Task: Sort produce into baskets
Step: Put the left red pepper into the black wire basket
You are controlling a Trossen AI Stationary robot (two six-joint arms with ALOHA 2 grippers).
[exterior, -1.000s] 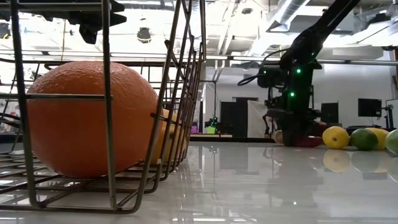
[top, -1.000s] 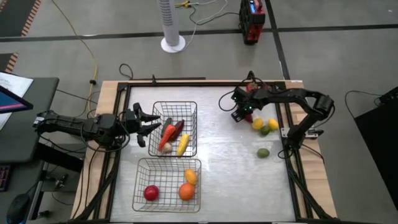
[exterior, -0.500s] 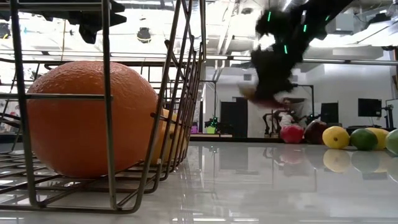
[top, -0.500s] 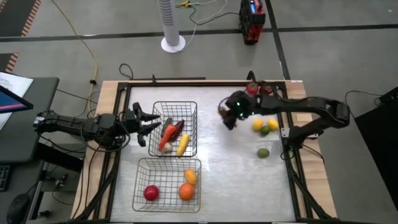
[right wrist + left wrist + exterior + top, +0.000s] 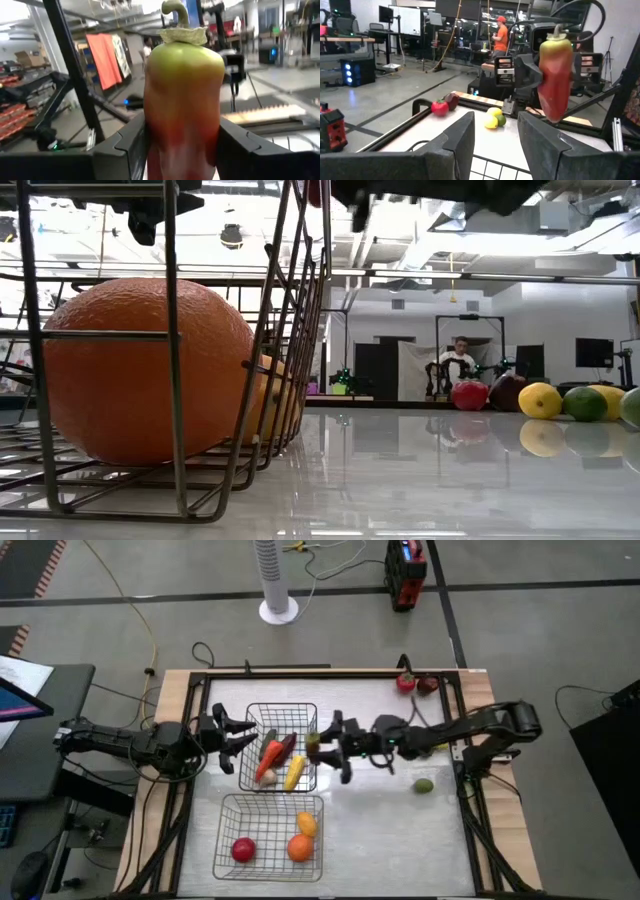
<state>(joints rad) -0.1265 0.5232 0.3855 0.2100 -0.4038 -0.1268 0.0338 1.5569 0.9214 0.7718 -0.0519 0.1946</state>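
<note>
Nearest in the low view, an orange (image 5: 140,370) sits in the near basket (image 5: 268,836) with a red apple (image 5: 243,849). Beyond it, the far basket (image 5: 281,746) holds long produce. The right hand (image 5: 328,745) hangs at that basket's right edge, clamped on a red-green pepper (image 5: 182,107). The left hand (image 5: 235,740), fingers spread and holding nothing, waits at the basket's left side. On the tabletop (image 5: 380,830) farther right lies a lime (image 5: 423,785).

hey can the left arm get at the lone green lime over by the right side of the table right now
Probably not. The lime lies near the table's right edge, while the left gripper hovers by the far basket, and the right gripper, holding a pepper, stands between them.
</note>
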